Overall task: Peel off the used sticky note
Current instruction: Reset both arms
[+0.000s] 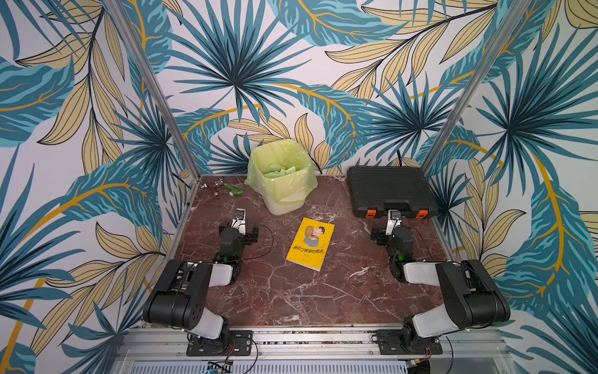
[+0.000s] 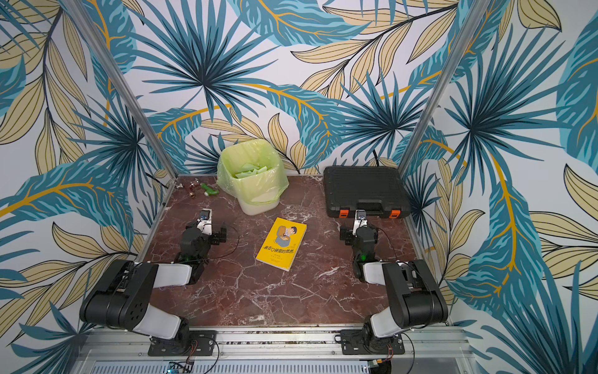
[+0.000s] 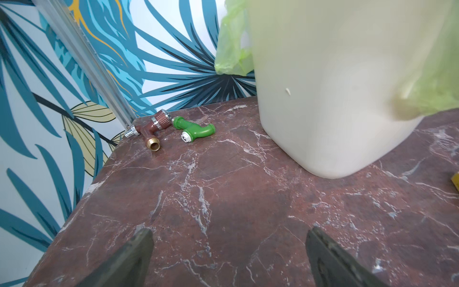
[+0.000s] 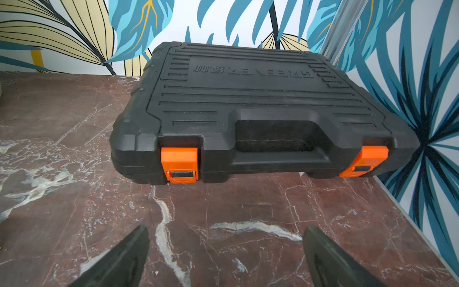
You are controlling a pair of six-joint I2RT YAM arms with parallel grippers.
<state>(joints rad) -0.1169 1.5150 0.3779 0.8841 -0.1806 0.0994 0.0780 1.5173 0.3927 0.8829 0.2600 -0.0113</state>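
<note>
No used sticky note shows in any view. A yellow book (image 1: 310,243) (image 2: 281,243) lies shut in the middle of the marble table, its cover bare of notes; only one corner of the book (image 3: 455,181) enters the left wrist view. My left gripper (image 1: 239,227) (image 3: 228,233) hovers low to the book's left, open, with bare table between its fingers. To the right of the book my right gripper (image 1: 391,231) (image 4: 226,231) is open too, holding nothing and facing the black case.
A cream bin (image 1: 284,202) (image 3: 323,99) with a green liner stands behind the book, with green paper slips (image 1: 278,171) inside. A black tool case (image 1: 388,187) (image 4: 248,99) with orange latches sits back right. Brown (image 3: 151,129) and green (image 3: 196,129) pipe fittings lie back left.
</note>
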